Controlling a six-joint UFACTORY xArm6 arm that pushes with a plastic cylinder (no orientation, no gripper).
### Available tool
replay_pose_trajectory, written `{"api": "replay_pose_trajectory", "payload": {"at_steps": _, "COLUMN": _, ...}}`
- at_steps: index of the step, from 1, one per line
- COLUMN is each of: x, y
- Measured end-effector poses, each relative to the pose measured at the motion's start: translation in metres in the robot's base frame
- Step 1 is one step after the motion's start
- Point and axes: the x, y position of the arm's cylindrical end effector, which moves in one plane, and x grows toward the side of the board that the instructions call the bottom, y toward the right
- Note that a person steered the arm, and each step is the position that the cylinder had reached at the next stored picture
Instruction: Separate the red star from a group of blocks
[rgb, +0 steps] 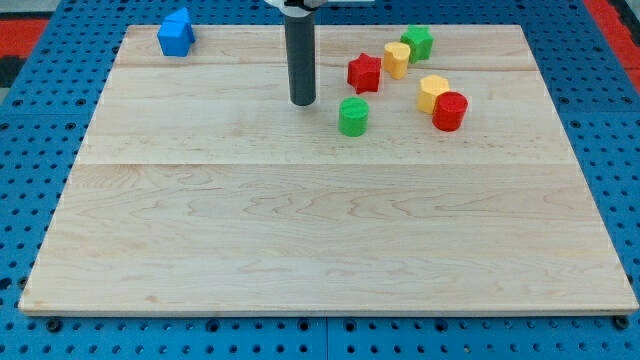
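The red star (364, 72) lies near the view's top, right of centre. A yellow block (397, 59) sits just to its right, almost touching, with a green block (418, 42) beyond that. A green cylinder (353, 116) lies below the star, apart from it. A yellow block (432, 93) and a red cylinder (450, 111) touch each other further right. My tip (303, 102) rests on the board left of the star and left of the green cylinder, touching neither.
Two blue blocks sit together at the view's top left corner of the wooden board (320, 220). A blue pegboard surrounds the board.
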Motion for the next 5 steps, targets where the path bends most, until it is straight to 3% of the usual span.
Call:
{"api": "replay_pose_trajectory", "payload": {"at_steps": 1, "x": -0.002, "y": 0.055}}
{"api": "replay_pose_trajectory", "payload": {"at_steps": 4, "x": -0.063, "y": 0.223}}
{"api": "replay_pose_trajectory", "payload": {"at_steps": 5, "x": -0.100, "y": 0.206}}
